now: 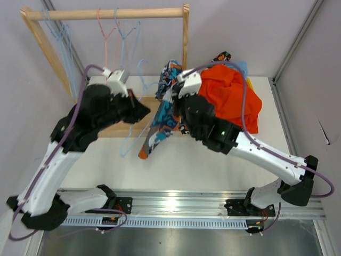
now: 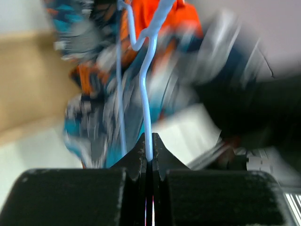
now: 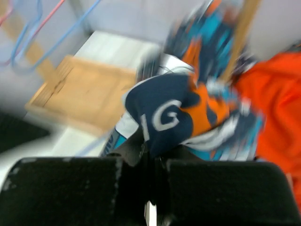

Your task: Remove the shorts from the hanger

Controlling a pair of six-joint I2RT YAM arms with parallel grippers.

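The blue-orange-white print shorts [image 1: 160, 125] hang in a twisted strip over the table, between my two grippers. My right gripper [image 1: 178, 106] is shut on their upper fabric; in the right wrist view the navy-and-orange cloth [image 3: 174, 113] bunches out of the closed jaws of the right gripper [image 3: 153, 150]. My left gripper [image 1: 144, 109] is shut on the thin light blue wire hanger [image 1: 128, 144]. In the left wrist view the hanger [image 2: 148, 94] rises straight from the pinched tips of the left gripper [image 2: 149, 150], with the blurred printed shorts [image 2: 94, 122] behind it.
A heap of removed shorts, topped by a plain orange pair [image 1: 229, 98], lies at the back right. The wooden rack [image 1: 106, 13] stands at the back left, with bare pink [image 1: 106, 37] and blue hangers [image 1: 61, 37] on its rail. Its flat wooden base [image 1: 114, 129] lies under my left arm.
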